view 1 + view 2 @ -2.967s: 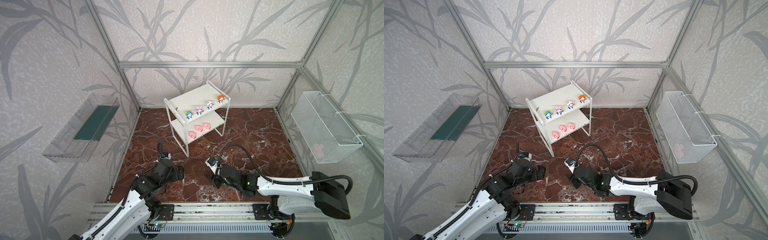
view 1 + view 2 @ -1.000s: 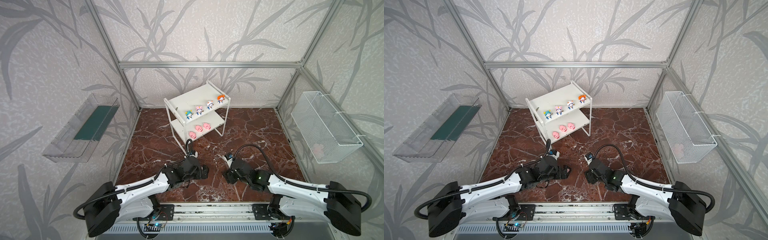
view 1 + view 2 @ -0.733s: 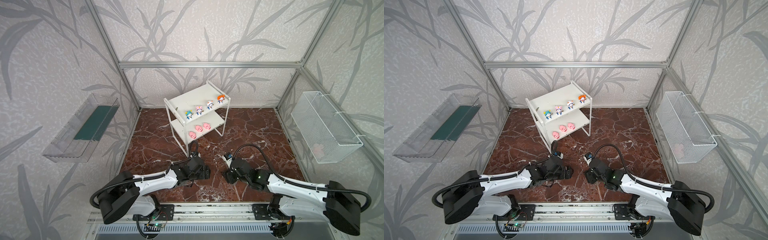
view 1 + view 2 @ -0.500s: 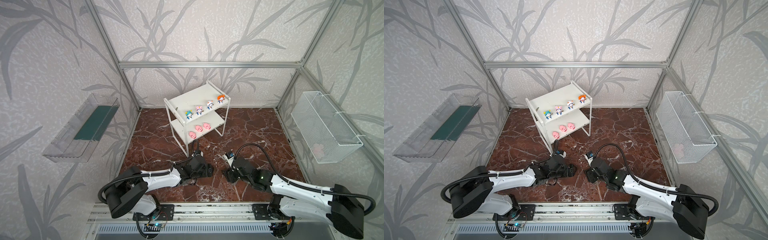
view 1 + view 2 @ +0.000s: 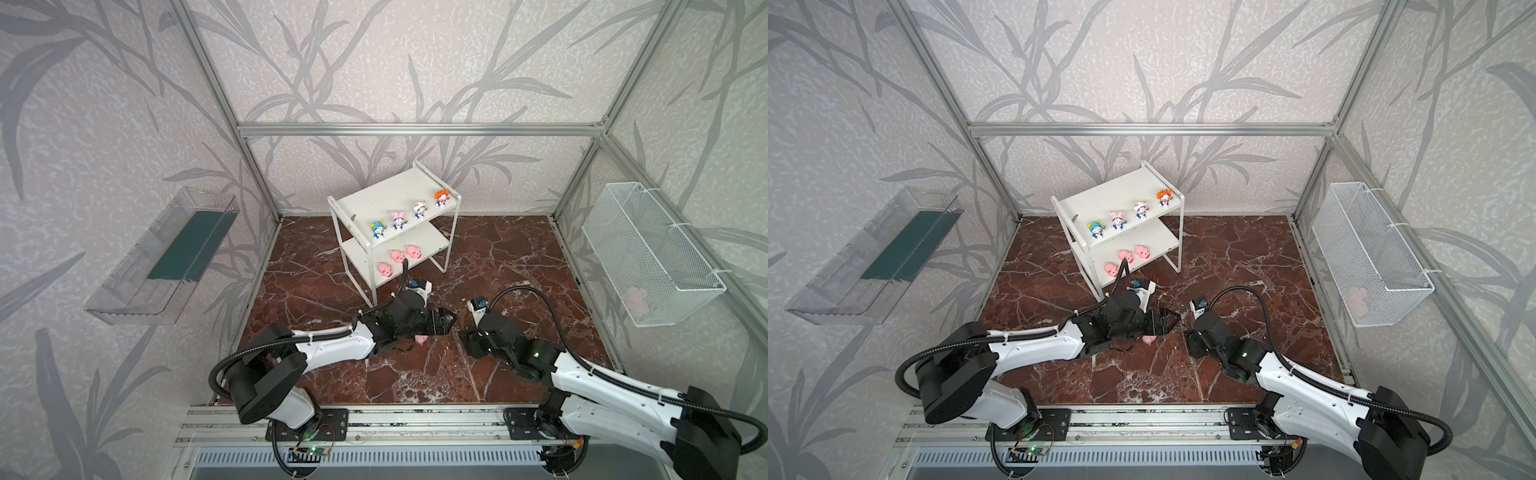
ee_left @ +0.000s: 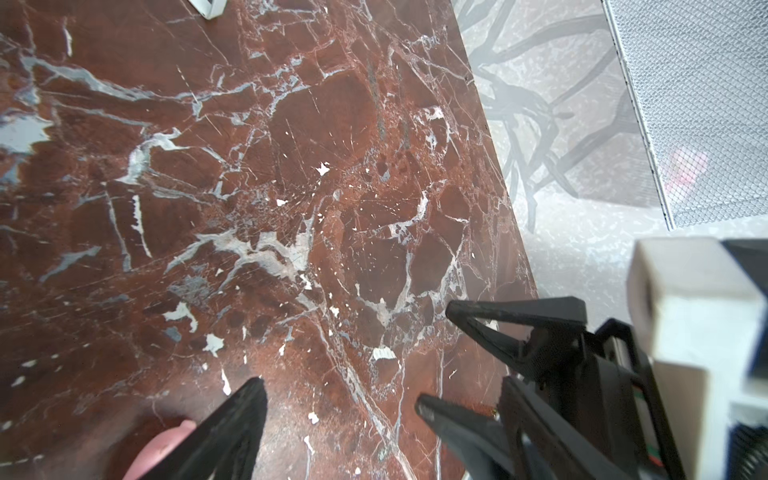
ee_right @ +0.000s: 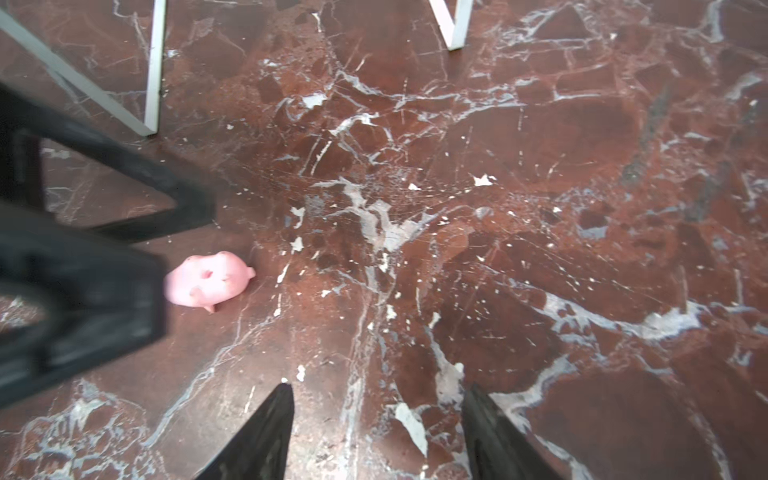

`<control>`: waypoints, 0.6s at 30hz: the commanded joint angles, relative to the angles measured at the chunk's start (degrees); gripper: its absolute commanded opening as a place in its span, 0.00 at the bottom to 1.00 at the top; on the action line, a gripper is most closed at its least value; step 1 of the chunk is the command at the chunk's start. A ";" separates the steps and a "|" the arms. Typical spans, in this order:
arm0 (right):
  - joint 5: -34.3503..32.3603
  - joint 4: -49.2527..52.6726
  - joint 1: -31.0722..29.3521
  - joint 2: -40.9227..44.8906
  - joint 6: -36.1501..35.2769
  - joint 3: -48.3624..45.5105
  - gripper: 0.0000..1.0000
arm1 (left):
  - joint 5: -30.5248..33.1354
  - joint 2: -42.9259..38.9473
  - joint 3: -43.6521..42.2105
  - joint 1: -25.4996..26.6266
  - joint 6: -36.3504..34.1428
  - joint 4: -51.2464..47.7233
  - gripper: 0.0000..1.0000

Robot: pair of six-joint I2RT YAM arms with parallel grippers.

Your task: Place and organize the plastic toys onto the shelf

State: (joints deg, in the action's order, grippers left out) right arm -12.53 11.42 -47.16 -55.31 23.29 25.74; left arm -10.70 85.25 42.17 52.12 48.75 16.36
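**Centring the left claw on the stray pig**

We judge the step in hand to be the pick-up of the one pink pig [image 5: 420, 340] lying on the tabletop [image 5: 498, 257], in front of the shelf [image 5: 395, 195] and apart from it. On the shelf, three pigs [image 5: 397, 256] sit in a row on the lower board and four figurines [image 5: 398, 220] stand along the upper one.

The left claw [image 6: 338, 395] hangs low by the pig, fingers apart with nothing between them. In the left wrist view the pig shows at the outer side of one finger [image 6: 237, 428], not in the gap. Closing here would, we think, nudge the toy away instead of catching it.

We therefore want to shift the claw sideways until the pig sits midway between the fingers. Then we lower it until the tips nearly meet the marble and close gently across the round body. The pig looks small and smooth, so we expect it to squirt out under a skewed squeeze.

The right claw [image 7: 378, 388] is also open and empty, close beside the left one. We keep it clear so the two do not knock.
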 commanded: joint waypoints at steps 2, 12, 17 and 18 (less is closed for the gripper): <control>1.54 0.94 0.22 -0.65 0.84 -0.08 0.63 | 2.92 -3.58 -1.42 -0.30 -2.67 -5.78 0.90; 2.13 1.78 0.22 0.03 0.89 0.09 0.62 | 0.68 0.05 -2.75 -1.73 -4.54 -9.12 0.88; 0.95 3.96 0.23 3.21 0.97 -0.51 0.60 | 0.25 1.69 -3.04 -1.76 -4.54 -9.93 0.78; 0.85 4.38 0.27 3.76 0.95 -0.51 0.60 | 0.27 1.93 -3.19 -1.76 -4.54 -10.26 0.77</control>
State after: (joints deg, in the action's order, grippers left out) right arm -10.52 13.50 -47.07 -53.41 24.01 25.71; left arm -10.35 86.50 39.35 50.46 44.75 7.46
